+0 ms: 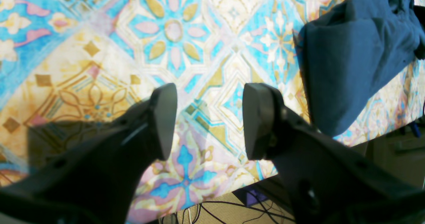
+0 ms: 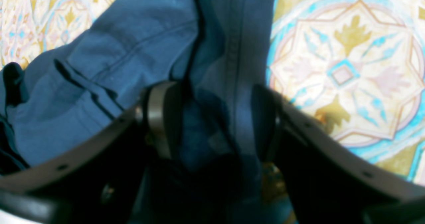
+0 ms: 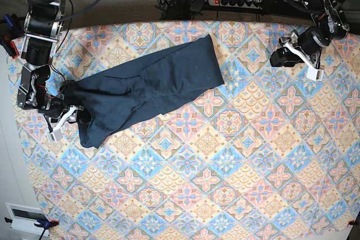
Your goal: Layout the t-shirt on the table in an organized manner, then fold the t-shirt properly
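The dark navy t-shirt (image 3: 152,82) lies as a long crumpled band on the table (image 3: 225,167), running from the upper centre down to the left edge. My right gripper (image 3: 73,115) is at the shirt's lower left end. In the right wrist view its jaws (image 2: 215,117) stand open, with a fold of the t-shirt (image 2: 132,51) lying between the fingers. My left gripper (image 3: 279,55) hovers at the far right, apart from the shirt. It is open (image 1: 209,117) over bare patterned table (image 1: 166,31), and one end of the t-shirt (image 1: 352,61) shows at the upper right.
A power strip (image 3: 242,1) and cables lie beyond the table's back edge. In the left wrist view the table edge passes just below the fingers, with cables (image 1: 215,214) on the floor beneath. A white box (image 3: 25,217) sits off the lower left corner.
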`<control>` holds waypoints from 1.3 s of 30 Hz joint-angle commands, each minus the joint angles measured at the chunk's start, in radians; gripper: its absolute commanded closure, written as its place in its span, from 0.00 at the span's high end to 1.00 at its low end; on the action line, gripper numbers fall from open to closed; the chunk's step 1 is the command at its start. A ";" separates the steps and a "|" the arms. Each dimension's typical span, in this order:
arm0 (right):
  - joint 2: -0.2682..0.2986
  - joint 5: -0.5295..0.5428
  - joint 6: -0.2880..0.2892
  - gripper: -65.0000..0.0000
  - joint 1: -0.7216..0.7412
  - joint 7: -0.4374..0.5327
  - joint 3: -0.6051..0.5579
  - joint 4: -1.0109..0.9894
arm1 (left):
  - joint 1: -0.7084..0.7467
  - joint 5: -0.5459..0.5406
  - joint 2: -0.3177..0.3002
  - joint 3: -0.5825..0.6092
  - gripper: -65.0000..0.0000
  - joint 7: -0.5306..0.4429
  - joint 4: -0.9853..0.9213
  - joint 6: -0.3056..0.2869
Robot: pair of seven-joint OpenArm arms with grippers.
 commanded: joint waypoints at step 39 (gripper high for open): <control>-0.002 0.105 -0.005 0.00 -0.113 -0.217 0.079 0.439 | -0.023 -0.021 -0.010 -0.006 0.48 -0.014 0.012 -0.005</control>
